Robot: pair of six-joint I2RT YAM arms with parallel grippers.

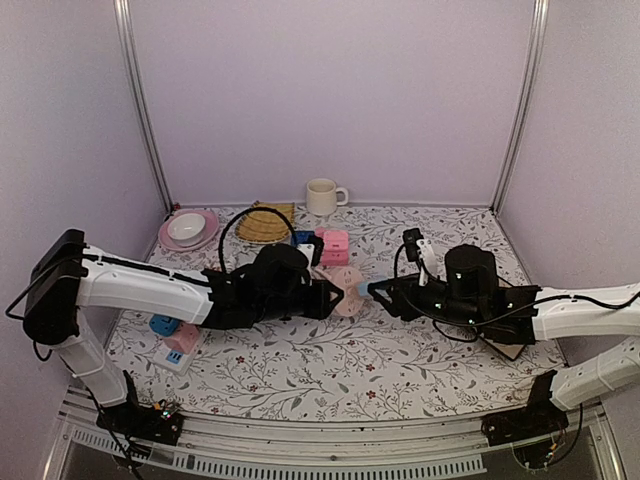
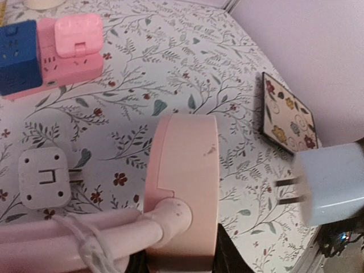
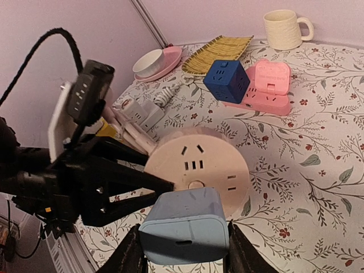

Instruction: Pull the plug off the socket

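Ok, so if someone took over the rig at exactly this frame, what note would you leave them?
Left gripper: fingers shut on the rim of the round pink socket, which is held up on its edge.
Right gripper: shut on the light blue plug.
Done: the plug is out. Its two prongs are clear of the socket face, with a gap between them.
Left: nothing more to pull. Probably just set both pieces down.

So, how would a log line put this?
plug: out, clear of socket | left gripper: shut on socket | right gripper: shut on plug
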